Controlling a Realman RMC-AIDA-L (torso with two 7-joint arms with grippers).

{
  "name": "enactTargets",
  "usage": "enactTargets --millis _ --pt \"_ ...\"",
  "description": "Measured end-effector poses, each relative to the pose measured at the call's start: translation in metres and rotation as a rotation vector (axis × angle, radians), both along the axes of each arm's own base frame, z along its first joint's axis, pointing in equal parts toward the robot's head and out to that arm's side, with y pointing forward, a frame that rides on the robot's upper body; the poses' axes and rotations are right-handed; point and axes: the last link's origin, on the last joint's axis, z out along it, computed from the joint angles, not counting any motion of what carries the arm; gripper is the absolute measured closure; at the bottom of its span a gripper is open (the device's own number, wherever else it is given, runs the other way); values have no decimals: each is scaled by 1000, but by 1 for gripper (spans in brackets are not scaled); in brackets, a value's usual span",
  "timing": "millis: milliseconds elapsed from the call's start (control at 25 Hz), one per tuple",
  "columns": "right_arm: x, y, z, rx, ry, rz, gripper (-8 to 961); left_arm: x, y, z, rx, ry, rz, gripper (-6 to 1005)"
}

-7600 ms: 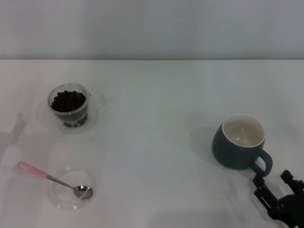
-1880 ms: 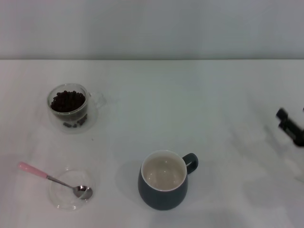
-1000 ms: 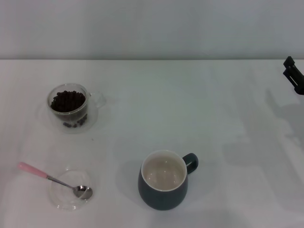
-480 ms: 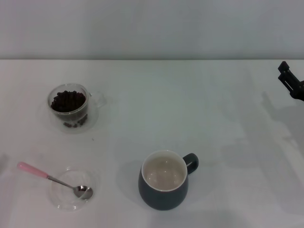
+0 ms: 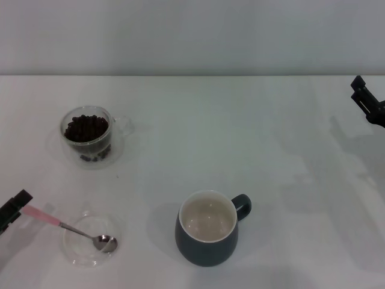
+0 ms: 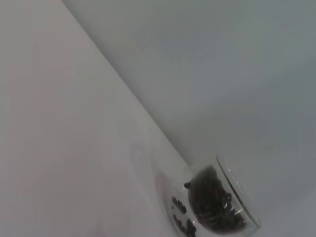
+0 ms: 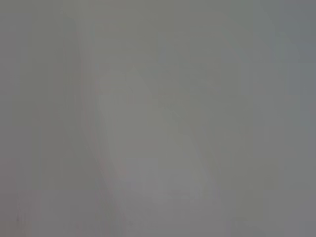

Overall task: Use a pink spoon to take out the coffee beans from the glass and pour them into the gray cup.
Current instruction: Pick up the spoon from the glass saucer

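Note:
The pink spoon point(image 5: 60, 224) lies at the front left, its silver bowl resting in a flat clear dish point(image 5: 90, 239) and its pink handle pointing left. The glass point(image 5: 89, 135) with the coffee beans point(image 5: 86, 127) stands at the back left; it also shows in the left wrist view point(image 6: 217, 207). The gray cup point(image 5: 207, 227) stands at the front centre, empty, handle to the right. My left gripper point(image 5: 12, 209) enters at the left edge, right by the end of the spoon's handle. My right gripper point(image 5: 368, 102) is raised at the right edge, far from everything.
The white table point(image 5: 240, 138) carries only these things. A grey wall stands behind its far edge. The right wrist view shows only a blank grey surface.
The gray cup went from the right side to the front centre early on. My right gripper withdrew up to the right edge. My left gripper has just come into view beside the spoon handle.

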Motion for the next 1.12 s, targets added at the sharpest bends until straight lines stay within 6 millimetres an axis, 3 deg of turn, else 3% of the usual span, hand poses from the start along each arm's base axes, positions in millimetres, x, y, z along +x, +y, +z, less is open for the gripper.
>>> enactTargets --millis 360,1120 --pt "-1 1 0 4 3 6 80 2 2 -12 -40 15 6 129" --pt "2 -5 1 8 10 -1 79 7 5 -15 -50 35 -29 653"
